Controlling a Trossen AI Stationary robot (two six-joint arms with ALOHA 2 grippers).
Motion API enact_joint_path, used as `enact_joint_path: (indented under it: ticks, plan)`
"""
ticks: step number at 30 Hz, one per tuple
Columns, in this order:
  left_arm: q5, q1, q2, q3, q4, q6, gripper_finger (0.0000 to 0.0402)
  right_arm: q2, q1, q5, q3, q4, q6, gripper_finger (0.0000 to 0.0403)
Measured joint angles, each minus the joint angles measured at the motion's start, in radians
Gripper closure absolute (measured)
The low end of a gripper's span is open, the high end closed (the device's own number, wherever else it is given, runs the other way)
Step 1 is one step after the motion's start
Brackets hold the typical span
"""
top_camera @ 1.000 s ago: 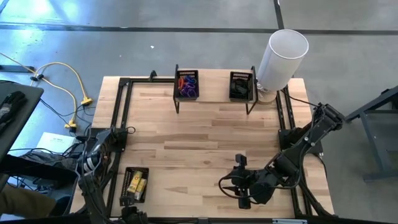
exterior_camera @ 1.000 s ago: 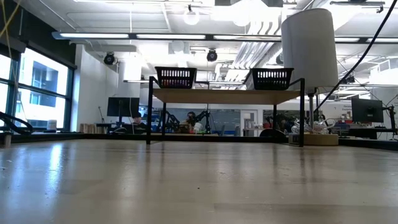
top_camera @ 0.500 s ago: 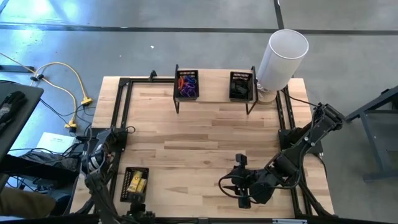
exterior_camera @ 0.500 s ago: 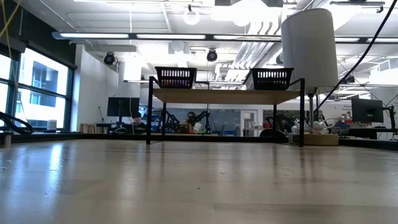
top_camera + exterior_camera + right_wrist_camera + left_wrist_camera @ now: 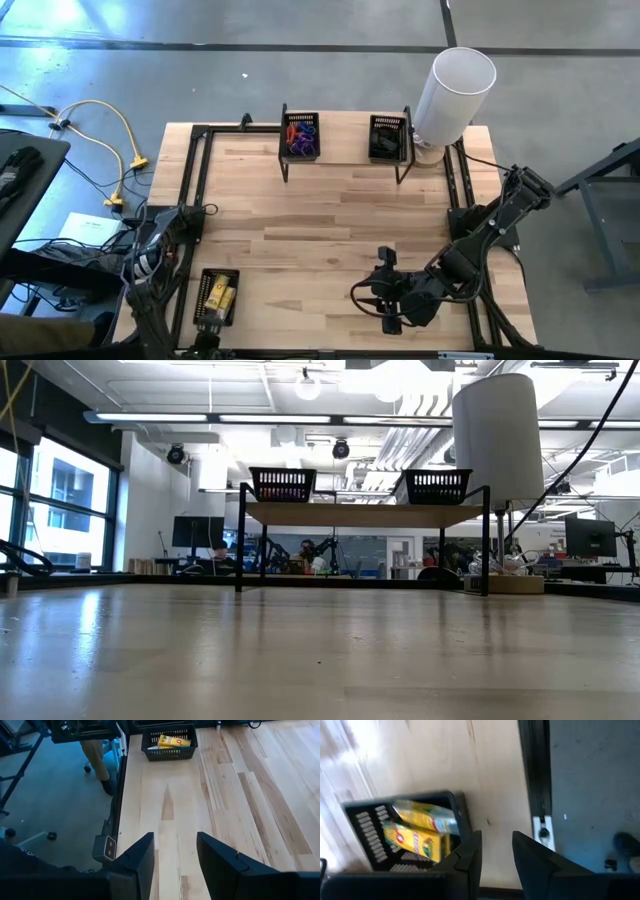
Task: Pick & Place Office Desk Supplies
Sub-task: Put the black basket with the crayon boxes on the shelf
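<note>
**Wood table, left arm moving by the front tray, right arm idle, nothing held**

High view: I see the light butcher-block wooden table (image 5: 330, 225) with a black metal frame. Left gripper (image 5: 205, 335) sits at the front-left corner, just beside the black rectangular mesh tray (image 5: 203, 283) that holds the small yellow oblong packets (image 5: 220, 297). Right gripper (image 5: 372, 296) hangs over bare wood at front right, pointing toward the left side, well apart from any supplies. At the far edge, a raised black-legged wooden shelf (image 5: 345, 150) carries two more trays: the left mesh tray (image 5: 300, 118) holds the thin red, purple and blue loops (image 5: 300, 138), the right mesh tray (image 5: 386, 122) holds small black clip-like pieces (image 5: 383, 146). Tall white cylinder (image 5: 453, 92) stands at the far-right corner, just beside that shelf.

Low view: I get the shelf on its legs with both trays on top and the cylinder to its right. No gripper in this view. Lab room behind.

Left wrist view: the two dark fingers (image 5: 466, 857) stand a narrow gap apart, nothing between them. Yellow packets lie in the tray just ahead, near the table's edge.

Right wrist view: fingers (image 5: 140, 857) parted moderately, empty, over bare wood. Far across the table I see the tray with yellow packets. A person's legs show on the floor beyond the table edge.
</note>
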Motion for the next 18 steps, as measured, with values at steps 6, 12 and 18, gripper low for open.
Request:
enact_joint_path:
  ticks: [6,12,18]
  plan:
    - [-0.002,0.026,0.000,-0.004,-0.001,0.147,0.0301,0.000,-0.006,0.000,0.000,0.015,-0.001,0.0267]
    - [-0.001,0.046,-0.014,-0.015,0.000,0.264,0.0301,0.000,-0.013,-0.002,0.000,0.014,0.000,0.0267]
    - [-0.029,0.066,-0.126,-0.121,0.002,0.350,0.0301,0.000,-0.027,-0.003,0.000,0.013,-0.006,0.0267]
